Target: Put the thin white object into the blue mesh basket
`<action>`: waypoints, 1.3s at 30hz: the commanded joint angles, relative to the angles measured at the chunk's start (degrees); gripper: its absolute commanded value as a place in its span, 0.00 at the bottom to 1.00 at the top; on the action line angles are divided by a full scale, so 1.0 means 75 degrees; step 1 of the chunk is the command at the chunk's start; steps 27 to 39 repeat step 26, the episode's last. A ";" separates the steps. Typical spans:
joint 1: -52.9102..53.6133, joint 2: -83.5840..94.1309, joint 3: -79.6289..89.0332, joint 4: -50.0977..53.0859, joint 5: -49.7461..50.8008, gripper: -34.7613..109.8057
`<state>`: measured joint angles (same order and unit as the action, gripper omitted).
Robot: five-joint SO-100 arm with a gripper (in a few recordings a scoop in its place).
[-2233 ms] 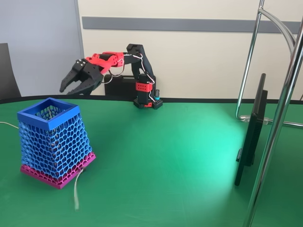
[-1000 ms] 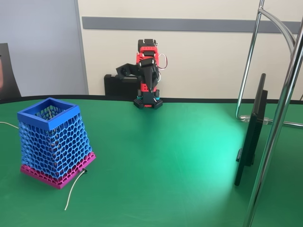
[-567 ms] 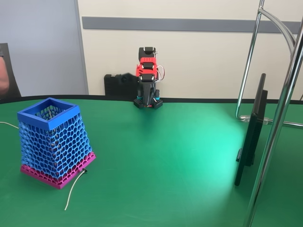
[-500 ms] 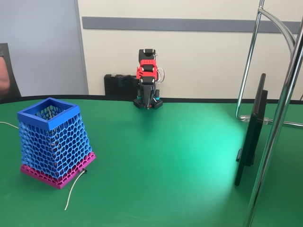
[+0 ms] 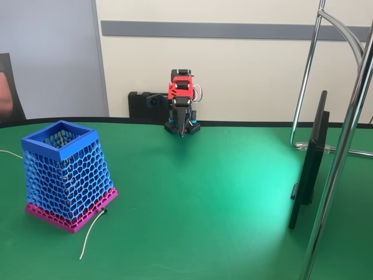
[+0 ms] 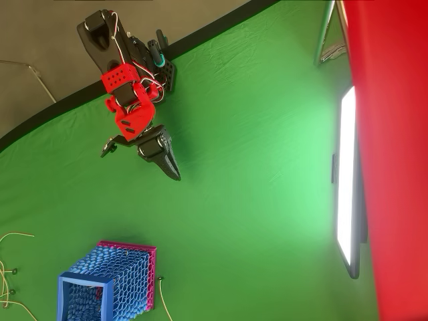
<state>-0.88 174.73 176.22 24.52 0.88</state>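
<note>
The blue mesh basket stands upright on its pink base at the left of the green table; from overhead the blue mesh basket sits at the bottom left. The thin white object lies flat on the cloth outside the basket, its knobbed end touching the pink base. In the overhead view the thin white object lies just in front of the basket. My gripper is folded back at the arm's base at the far table edge, pointing forward, far from both. From overhead my gripper looks shut and holds nothing.
A dark monitor stands edge-on at the right beside a chrome stand. Longer white cables lie left of the basket. A person's arm shows at the left edge. Open green cloth spans the middle.
The arm swung from above the basket back to its base and folded up. Its open jaws closed. The white object, blurred beside the basket earlier, now lies still.
</note>
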 commanded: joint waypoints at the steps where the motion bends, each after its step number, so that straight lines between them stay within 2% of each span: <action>1: -0.0023 0.0422 0.0059 0.0621 0.0047 0.25; 8: -0.0035 0.1887 0.0059 0.2449 0.0117 0.25; 16: -0.0059 0.2086 0.0059 0.3211 0.0129 0.25; 39: -0.0059 0.2098 0.0059 0.3281 0.0129 0.25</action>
